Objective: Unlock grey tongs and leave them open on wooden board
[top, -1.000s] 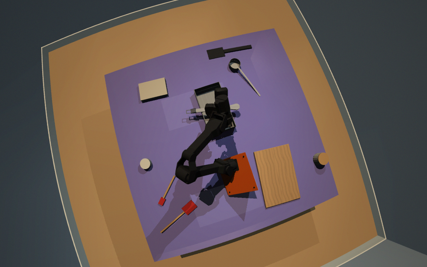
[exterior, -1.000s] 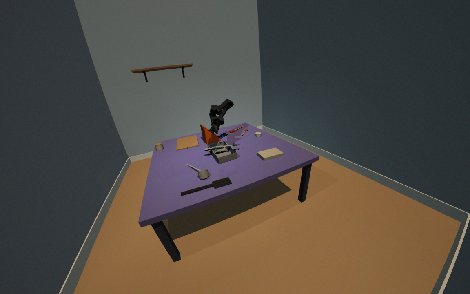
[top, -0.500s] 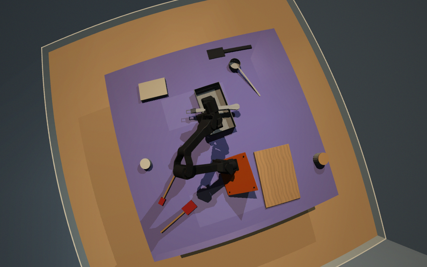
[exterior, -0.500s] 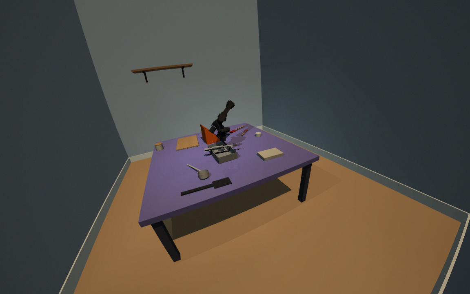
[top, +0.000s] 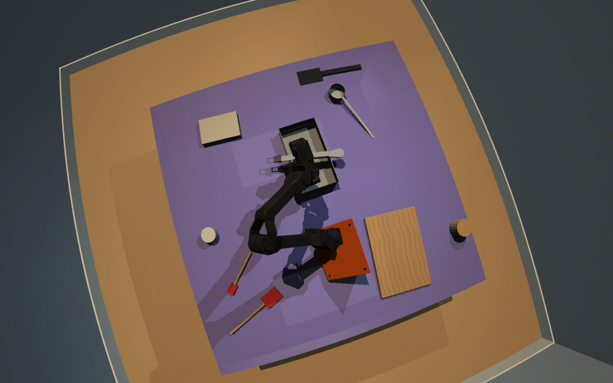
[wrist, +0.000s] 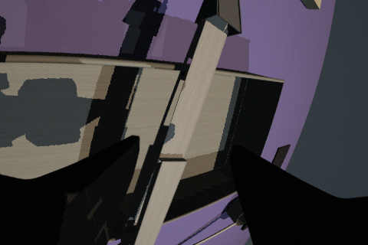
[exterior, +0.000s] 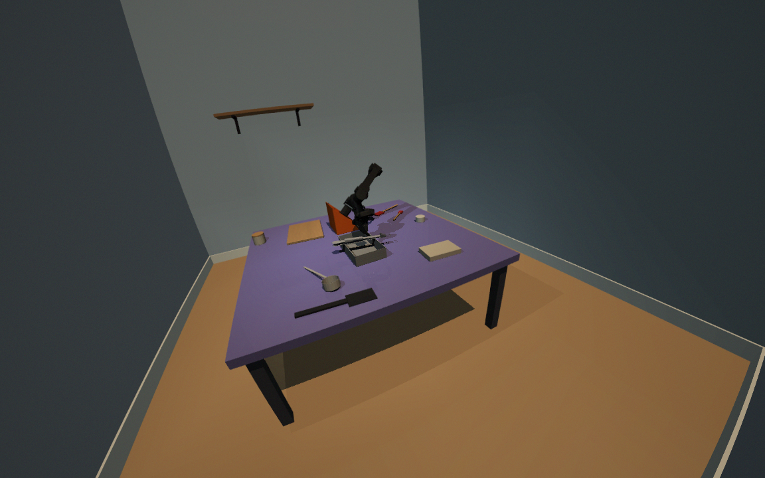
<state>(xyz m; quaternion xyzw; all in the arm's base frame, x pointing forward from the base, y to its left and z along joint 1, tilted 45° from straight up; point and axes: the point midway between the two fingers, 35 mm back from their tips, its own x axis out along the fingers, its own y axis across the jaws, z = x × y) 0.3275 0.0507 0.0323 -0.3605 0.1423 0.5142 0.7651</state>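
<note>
The grey tongs (top: 326,157) (exterior: 342,243) (wrist: 201,73) lie across the roasting tin (top: 297,126) (exterior: 368,255) (wrist: 254,107), both ends past its long walls. One end is rounded; the other has a dark block and a thin wire loop. Their arms look closed together. My gripper (wrist: 186,148) is open and empty, pointing down over the middle of the tongs. In the wrist view the tongs run slantwise between the two fingertips; the gap in height is hard to tell. In the top view the arm hides the fingers. The wooden board (top: 397,252) (exterior: 305,232) bears nothing.
An orange panel (top: 350,257) (exterior: 337,220) stands by the arm's base, beside the board. A cream block (top: 220,127) (exterior: 439,250), a long-handled pot (top: 337,93) (exterior: 331,283) and a black spatula (top: 309,76) (exterior: 361,296) lie around the tin. Two red-headed tools and two small round pots stand farther off.
</note>
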